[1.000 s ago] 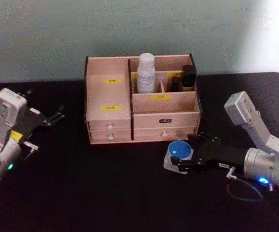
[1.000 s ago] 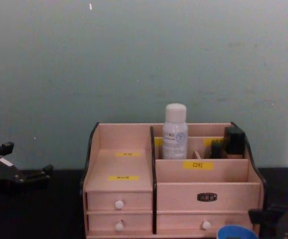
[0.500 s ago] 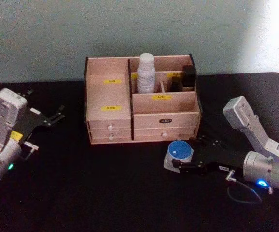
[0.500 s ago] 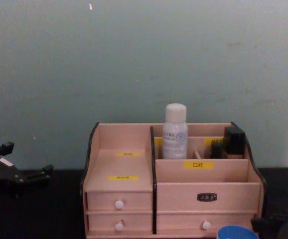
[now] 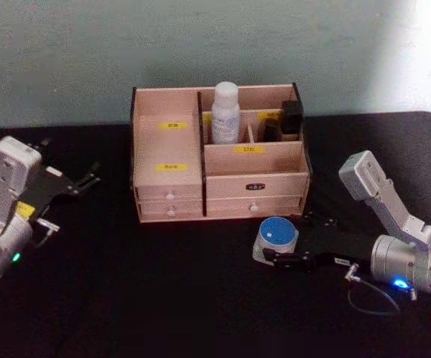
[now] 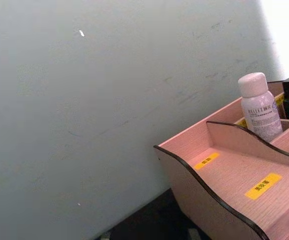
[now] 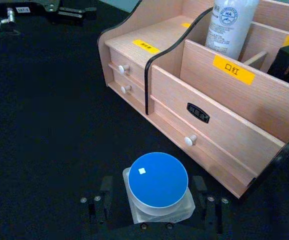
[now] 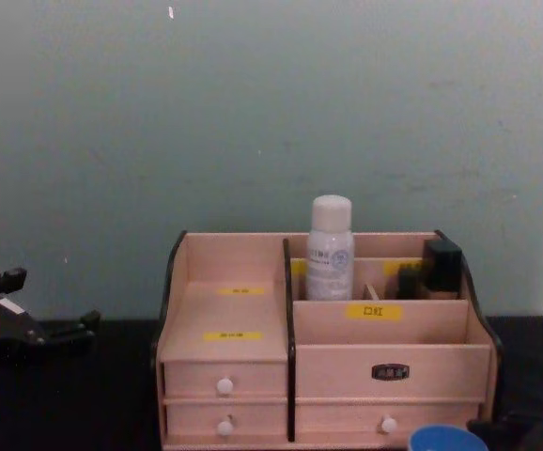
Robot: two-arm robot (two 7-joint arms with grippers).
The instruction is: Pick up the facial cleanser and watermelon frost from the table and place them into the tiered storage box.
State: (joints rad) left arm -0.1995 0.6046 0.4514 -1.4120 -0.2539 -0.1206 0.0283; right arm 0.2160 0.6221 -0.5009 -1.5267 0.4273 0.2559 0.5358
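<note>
Black tabletop (image 5: 163, 298); the tiered storage box (image 5: 230, 186) stands at its rear centre, near the wall. Your watermelon frost (image 5: 277, 232), a squat clear jar with a blue lid, sits upright on the table just in front of the box's right-hand drawers, not in any compartment. Your right gripper (image 7: 153, 197) lies low at table level and straddles the jar. Its fingers (image 7: 106, 195) stand one on each side, released, with a slim gap on at least one side. The facial cleanser (image 5: 226, 112), a white bottle, stands upright in a rear upper compartment, with a black item (image 5: 291, 118) farther right. Your left gripper (image 5: 89, 175) is parked at the table's left, well apart from the box. It is released.
</note>
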